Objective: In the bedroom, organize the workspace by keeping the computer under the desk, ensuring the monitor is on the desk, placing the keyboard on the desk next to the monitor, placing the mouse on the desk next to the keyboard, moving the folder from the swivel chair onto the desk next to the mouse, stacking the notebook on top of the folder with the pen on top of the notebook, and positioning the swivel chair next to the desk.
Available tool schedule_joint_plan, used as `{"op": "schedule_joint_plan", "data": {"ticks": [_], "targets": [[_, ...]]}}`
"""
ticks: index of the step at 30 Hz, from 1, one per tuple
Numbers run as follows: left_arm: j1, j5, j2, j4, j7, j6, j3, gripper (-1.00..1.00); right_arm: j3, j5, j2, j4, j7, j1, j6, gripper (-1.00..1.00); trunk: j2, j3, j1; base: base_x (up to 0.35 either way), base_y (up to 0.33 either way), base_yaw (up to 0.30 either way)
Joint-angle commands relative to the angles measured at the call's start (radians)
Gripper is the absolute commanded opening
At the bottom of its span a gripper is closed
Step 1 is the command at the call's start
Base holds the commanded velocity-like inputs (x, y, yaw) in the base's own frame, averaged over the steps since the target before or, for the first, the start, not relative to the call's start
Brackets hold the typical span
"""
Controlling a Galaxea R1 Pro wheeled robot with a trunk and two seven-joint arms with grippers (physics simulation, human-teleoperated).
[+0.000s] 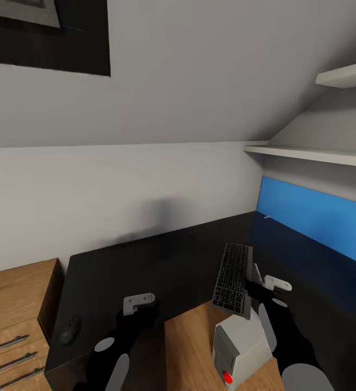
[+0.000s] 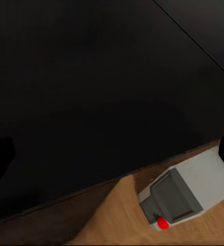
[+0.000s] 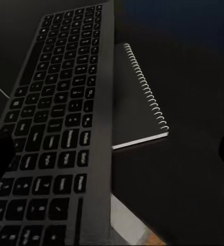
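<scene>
A: What is your right gripper doing?
B: It sits at the keyboard's near end; one finger lies on the keys, the other well clear; whether it grips, you cannot tell; a notebook lies beneath.
A: And the left gripper?
B: Spread, holding nothing, over the black bench; the mouse lies nearby; the computer stands on the floor.

Dark-grey keyboard, black desk, light-grey computer.
</scene>
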Motion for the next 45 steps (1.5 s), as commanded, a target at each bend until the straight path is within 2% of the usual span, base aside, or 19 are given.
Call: {"op": "schedule_joint_plan", "data": {"ticks": [1, 18, 19, 24, 25, 31, 33, 37, 38, 39, 43, 44, 45], "targets": [[-0.001, 0.011, 0.000, -0.001, 0.009, 0.003, -0.001, 1.00, -0.001, -0.002, 0.001, -0.002, -0.002, -0.001, 0.005, 1.00, -0.001, -0.001, -0.001, -0.325, -0.081, 0.000], [-0.001, 0.009, 0.000, -0.001, 0.009, 0.002, -0.001, 1.00, 0.003, -0.002, 0.006, 0.003, -0.002, -0.001, 0.005, 1.00, -0.001, -0.001, -0.001, -0.329, -0.060, 0.000], [-0.001, 0.009, 0.000, -0.001, 0.009, 0.002, -0.001, 1.00, 0.004, -0.002, 0.015, 0.006, -0.001, -0.001, 0.005, 1.00, -0.001, -0.001, -0.001, -0.332, -0.020, 0.000], [-0.001, 0.009, 0.000, -0.002, 0.009, 0.002, -0.001, 1.00, 0.005, -0.002, 0.025, 0.010, 0.003, -0.001, 0.006, 1.00, -0.001, -0.001, -0.001, -0.332, -0.052, 0.000], [-0.001, 0.009, 0.002, -0.012, 0.009, 0.000, -0.001, 1.00, 0.007, -0.002, 0.033, 0.053, 0.038, -0.001, 0.005, 1.00, -0.001, -0.001, -0.001, -0.306, -0.085, 0.000], [-0.001, 0.010, 0.005, -0.028, 0.009, 0.002, -0.002, 1.00, 0.020, -0.002, 0.044, 0.119, 0.088, -0.001, -0.006, 1.00, -0.001, -0.001, -0.001, -0.205, -0.044, 0.000], [-0.001, 0.010, 0.006, -0.043, 0.009, 0.008, -0.002, 1.00, 0.031, -0.003, 0.063, 0.165, 0.121, -0.001, -0.029, 1.00, -0.001, -0.001, -0.001, -0.059, -0.012, 0.000], [-0.001, 0.012, 0.006, -0.062, 0.009, 0.011, -0.001, 1.00, 0.037, -0.011, 0.081, 0.204, 0.139, -0.001, -0.062, 1.00, -0.001, -0.001, -0.001, -0.027, -0.005, 0.000], [-0.001, 0.014, 0.006, -0.072, 0.009, 0.012, 0.000, 1.00, 0.039, -0.035, 0.097, 0.221, 0.145, -0.002, -0.092, 1.00, -0.008, -0.004, 0.003, -0.010, -0.002, 0.000], [-0.001, 0.014, 0.006, -0.074, 0.009, 0.013, 0.000, 1.00, 0.040, -0.048, 0.101, 0.225, 0.146, -0.002, -0.102, 1.00, -0.015, -0.008, 0.007, -0.008, -0.002, 0.000], [-0.001, 0.015, 0.006, -0.080, 0.010, 0.013, 0.005, 1.00, 0.041, -0.133, 0.103, 0.233, 0.148, -0.004, -0.132, 1.00, -0.043, -0.020, 0.022, -0.005, -0.001, 0.000], [-0.001, 0.015, 0.006, -0.083, 0.010, 0.014, 0.016, 1.00, 0.041, -0.214, 0.103, 0.235, 0.150, -0.006, -0.144, 1.00, -0.050, -0.023, 0.026, -0.002, 0.000, 0.000], [-0.001, 0.015, 0.006, -0.084, 0.011, 0.014, 0.022, 1.00, 0.041, -0.240, 0.103, 0.236, 0.150, -0.007, -0.146, 1.00, -0.057, -0.026, 0.030, -0.001, 0.000, 0.000]]}}
